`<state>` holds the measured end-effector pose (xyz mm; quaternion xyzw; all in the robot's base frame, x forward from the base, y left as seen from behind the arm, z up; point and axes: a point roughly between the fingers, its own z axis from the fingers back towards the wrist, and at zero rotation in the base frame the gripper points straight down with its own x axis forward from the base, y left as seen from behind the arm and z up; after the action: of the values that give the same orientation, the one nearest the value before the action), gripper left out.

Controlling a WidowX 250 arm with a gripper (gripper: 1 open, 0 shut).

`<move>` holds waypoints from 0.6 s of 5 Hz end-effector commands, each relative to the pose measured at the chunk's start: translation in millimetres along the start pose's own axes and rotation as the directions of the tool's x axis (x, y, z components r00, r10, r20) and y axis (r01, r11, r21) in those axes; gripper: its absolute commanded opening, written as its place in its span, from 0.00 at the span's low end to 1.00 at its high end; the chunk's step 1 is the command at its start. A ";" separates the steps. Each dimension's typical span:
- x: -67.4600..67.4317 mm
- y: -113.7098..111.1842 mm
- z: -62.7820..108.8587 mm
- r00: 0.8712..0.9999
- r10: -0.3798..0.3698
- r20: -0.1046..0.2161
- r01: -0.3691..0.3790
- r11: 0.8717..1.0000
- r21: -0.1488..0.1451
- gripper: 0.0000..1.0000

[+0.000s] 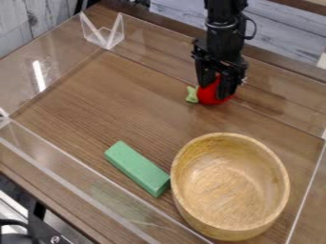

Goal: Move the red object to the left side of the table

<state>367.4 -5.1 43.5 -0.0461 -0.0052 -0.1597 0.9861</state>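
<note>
- The black fingers (204, 84) of the gripper (218, 88) pointed straight down and stood on either side of the red object (214, 91), drawn in close to it; we could not tell for certain whether they already pressed on it.
- We saw the red object low between the fingers, resting on the table (114, 105) or just at its surface, with its small green leafy piece (193, 94) sticking out on the side toward the clear stand.
- We took the wooden bowl (231, 183) as our landmark: the red object lay beyond the bowl's far rim, well apart from it.
- Above the gripper, the dark arm (227, 24) rose straight up and out of the top of the picture, also beyond the bowl.
- A flat green block (136, 167) lay just beside the bowl on its left, slanted, not touching it.
- A small clear stand (102, 31) stood far from the bowl, at the table's far left corner.
- Low clear walls (38, 71) bordered the table; the bowl sat close to the near wall.
</note>
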 end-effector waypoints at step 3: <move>-4.3 13.2 74.9 0.984 0.086 0.154 -0.099 0.992 0.080 0.00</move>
<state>364.6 12.0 95.0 -0.0221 -0.0541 -0.1126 0.9919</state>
